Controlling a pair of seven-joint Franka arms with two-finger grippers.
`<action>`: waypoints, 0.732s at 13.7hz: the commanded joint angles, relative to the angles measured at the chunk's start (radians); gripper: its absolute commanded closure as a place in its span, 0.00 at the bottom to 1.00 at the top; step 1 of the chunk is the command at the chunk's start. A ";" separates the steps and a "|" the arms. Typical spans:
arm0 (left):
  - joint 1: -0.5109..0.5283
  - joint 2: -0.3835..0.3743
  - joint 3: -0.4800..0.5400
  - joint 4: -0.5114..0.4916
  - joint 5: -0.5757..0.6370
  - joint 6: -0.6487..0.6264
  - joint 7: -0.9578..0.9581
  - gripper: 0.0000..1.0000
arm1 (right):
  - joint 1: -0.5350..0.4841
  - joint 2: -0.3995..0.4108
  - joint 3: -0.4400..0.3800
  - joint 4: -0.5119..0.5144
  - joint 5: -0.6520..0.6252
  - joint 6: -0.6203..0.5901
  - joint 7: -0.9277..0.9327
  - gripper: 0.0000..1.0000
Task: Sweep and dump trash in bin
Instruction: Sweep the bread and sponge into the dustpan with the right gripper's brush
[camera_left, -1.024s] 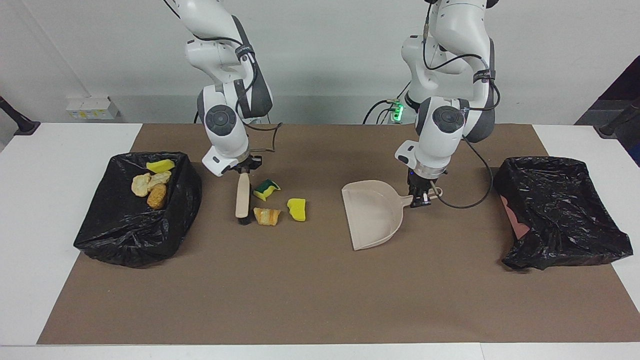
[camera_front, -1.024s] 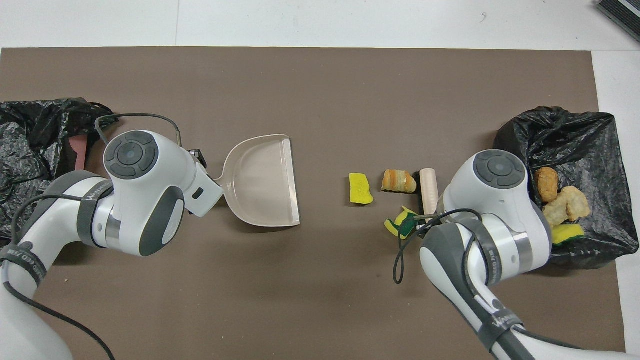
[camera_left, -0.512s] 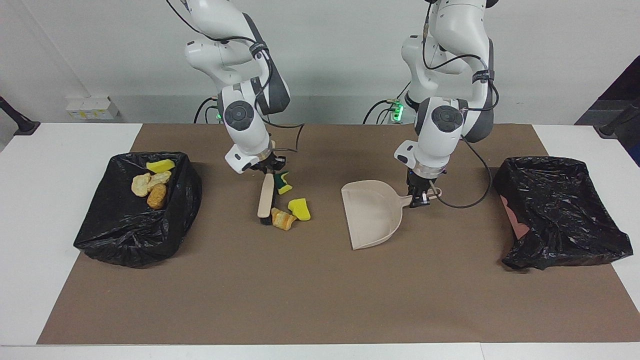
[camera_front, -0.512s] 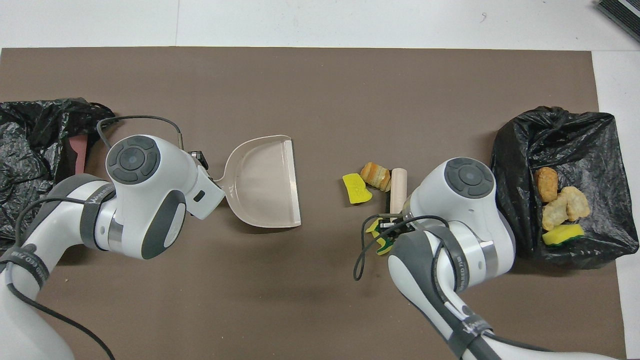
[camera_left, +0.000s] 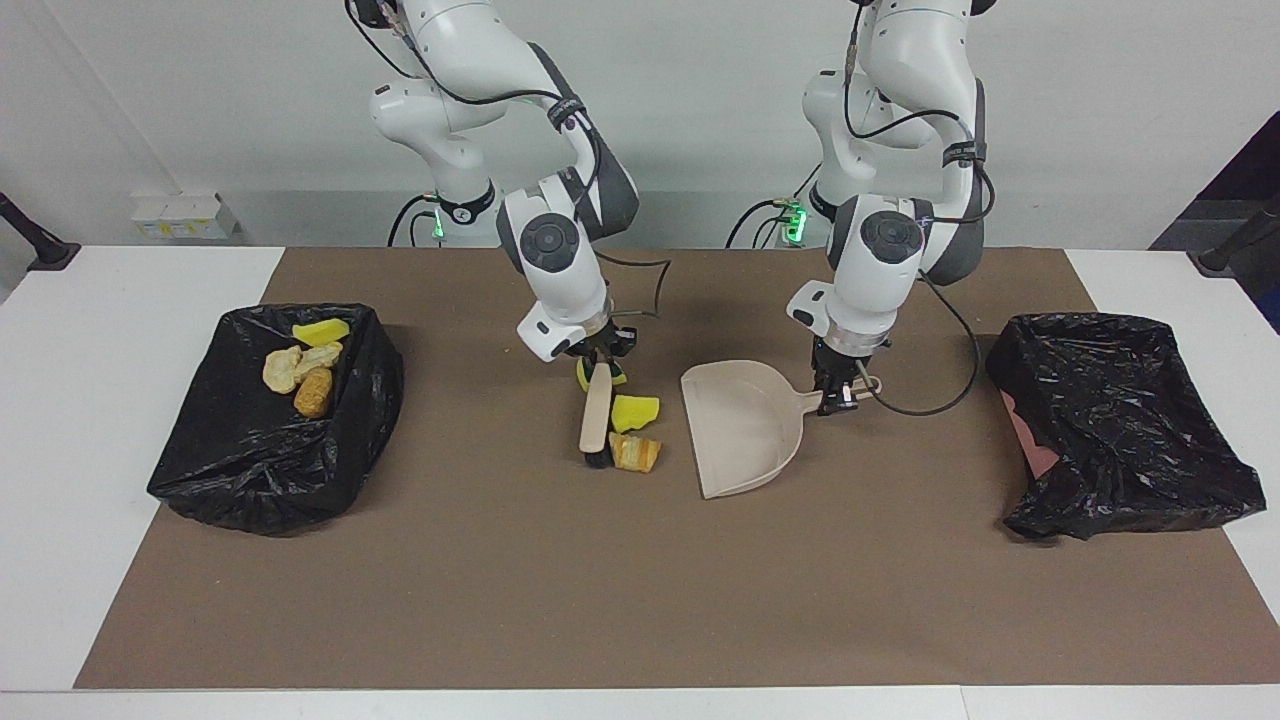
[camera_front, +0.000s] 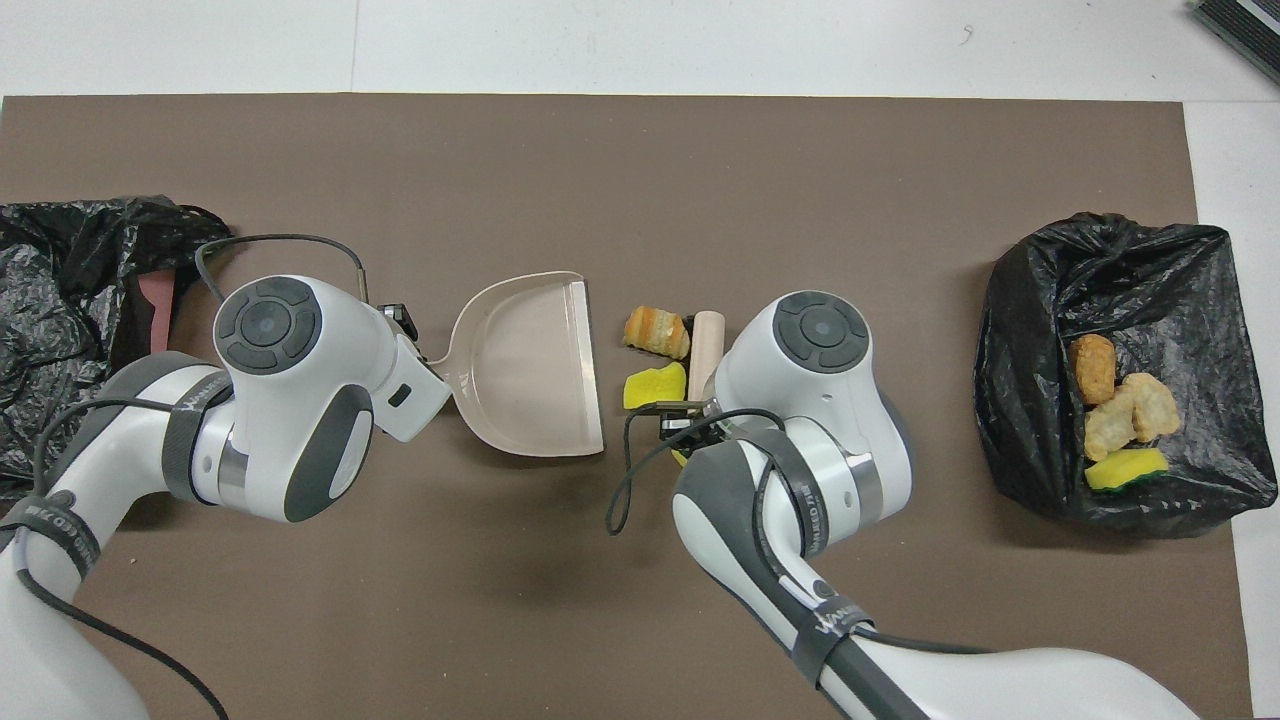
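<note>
In the facing view, your right gripper is clamped on the handle of the beige brush, whose bristles rest on the brown mat. A yellow sponge chunk and an orange-brown bread lump lie just beside the brush, between it and the beige dustpan; a green-backed sponge peeks out under the gripper. Your left gripper is closed on the dustpan's handle, and the pan holds nothing. The black-lined bin at the right arm's end holds four scraps: a yellow sponge and three tan lumps. The other black bag shows only a reddish patch inside. From overhead, the bread lump and yellow sponge chunk sit near the dustpan's open lip, the brush touching them; the bin shows the same four scraps.
</note>
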 joint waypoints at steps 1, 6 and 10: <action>-0.006 -0.033 0.000 -0.043 0.020 0.028 -0.005 1.00 | 0.046 0.076 0.002 0.088 0.055 0.012 -0.003 1.00; -0.005 -0.033 0.000 -0.045 0.020 0.029 -0.005 1.00 | 0.112 0.087 0.002 0.152 0.167 0.023 -0.038 1.00; 0.000 -0.033 0.000 -0.043 0.020 0.034 -0.005 1.00 | 0.086 -0.014 -0.010 0.147 0.169 -0.168 0.002 1.00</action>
